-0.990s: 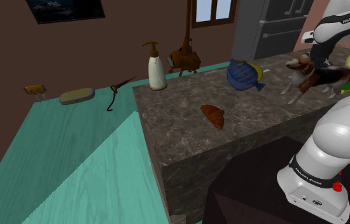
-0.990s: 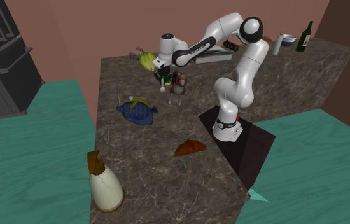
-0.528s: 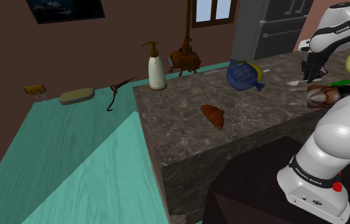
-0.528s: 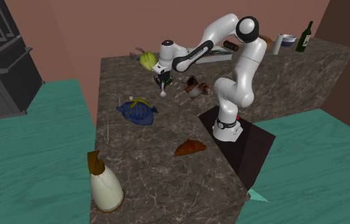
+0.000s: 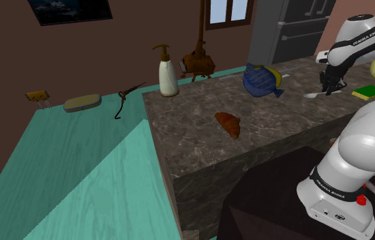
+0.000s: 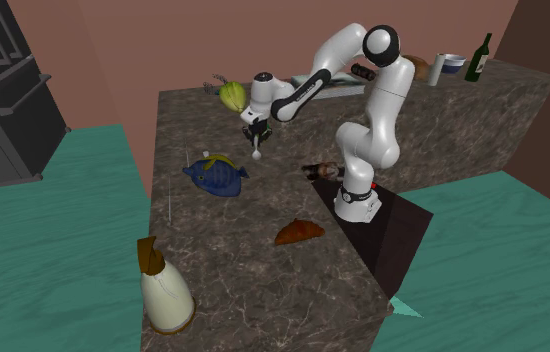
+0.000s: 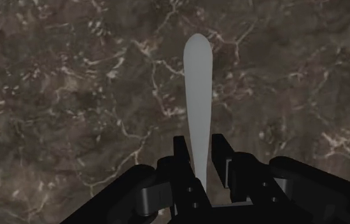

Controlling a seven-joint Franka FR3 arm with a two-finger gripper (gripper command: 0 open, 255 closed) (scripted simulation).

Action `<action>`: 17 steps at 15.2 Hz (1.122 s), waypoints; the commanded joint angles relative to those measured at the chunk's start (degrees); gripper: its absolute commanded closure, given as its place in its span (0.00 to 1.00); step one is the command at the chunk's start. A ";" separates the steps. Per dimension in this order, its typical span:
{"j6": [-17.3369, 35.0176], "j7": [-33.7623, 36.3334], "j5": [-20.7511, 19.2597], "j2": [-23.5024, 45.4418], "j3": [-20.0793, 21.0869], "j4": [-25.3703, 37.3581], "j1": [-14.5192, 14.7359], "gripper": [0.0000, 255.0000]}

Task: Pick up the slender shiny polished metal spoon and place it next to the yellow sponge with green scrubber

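Spoon (image 7: 198, 95) is up in the gripper (image 7: 199, 153), fingers pinched narrow on its thin end, wider end pointing out sideways over the dark marble surface (image 7: 72, 95). It hangs near the sponge (image 5: 369, 91), on the shoulder view's left of it. The blue fish (image 5: 262, 80) lies farther off on that side.

Dim, even light, bright window (image 5: 228, 11), paler wedge across teal floor (image 5: 121, 187), spoon (image 7: 197, 95) flat matte grey
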 commanded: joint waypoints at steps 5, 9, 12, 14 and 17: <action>0.20 0.04 -0.01 0.12 -0.10 -0.08 0.05 1.00; 0.20 0.04 -0.01 0.12 -0.10 -0.08 0.05 0.00; -2.70 0.53 -0.65 -2.37 2.50 0.16 -1.59 0.00; -8.12 0.98 -0.97 -6.68 7.01 0.81 -4.00 0.00; -10.12 1.01 -0.83 -8.14 8.63 1.14 -4.75 0.00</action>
